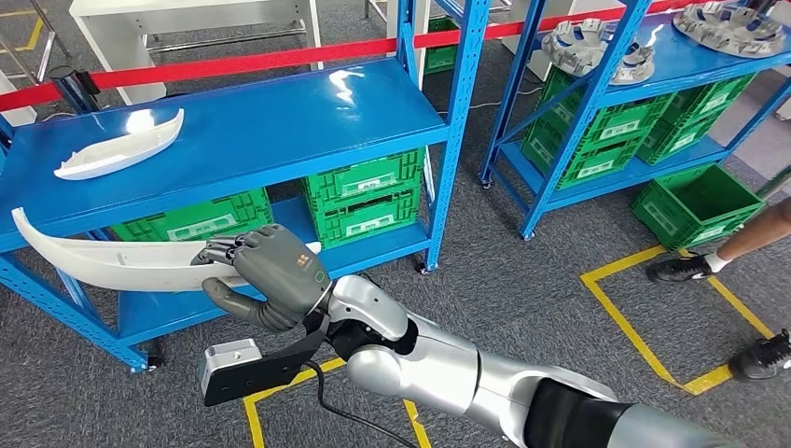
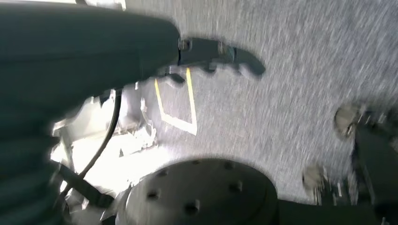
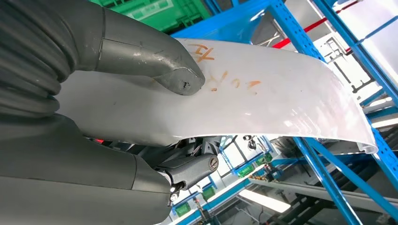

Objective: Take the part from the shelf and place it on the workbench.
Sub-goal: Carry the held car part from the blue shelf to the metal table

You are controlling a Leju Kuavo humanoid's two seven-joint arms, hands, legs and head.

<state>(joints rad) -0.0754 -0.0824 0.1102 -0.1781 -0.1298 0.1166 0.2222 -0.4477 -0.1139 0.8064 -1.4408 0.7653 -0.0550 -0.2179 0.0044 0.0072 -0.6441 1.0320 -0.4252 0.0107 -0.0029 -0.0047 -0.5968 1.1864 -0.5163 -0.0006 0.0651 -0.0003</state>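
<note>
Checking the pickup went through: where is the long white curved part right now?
In the head view the long white part is at lower left, gripped by the right robot hand in front of the blue shelf, just off its front edge.

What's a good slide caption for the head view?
Right hand grips a long curved white part off the blue shelf, where a smaller white part lies.

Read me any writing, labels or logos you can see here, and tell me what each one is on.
Orange handwriting on the long white curved part: not clearly legible, perhaps digits like "201".
White labels on the green crates: too small to read.
Small logo on the back of the right robot hand: too small to read.
</note>
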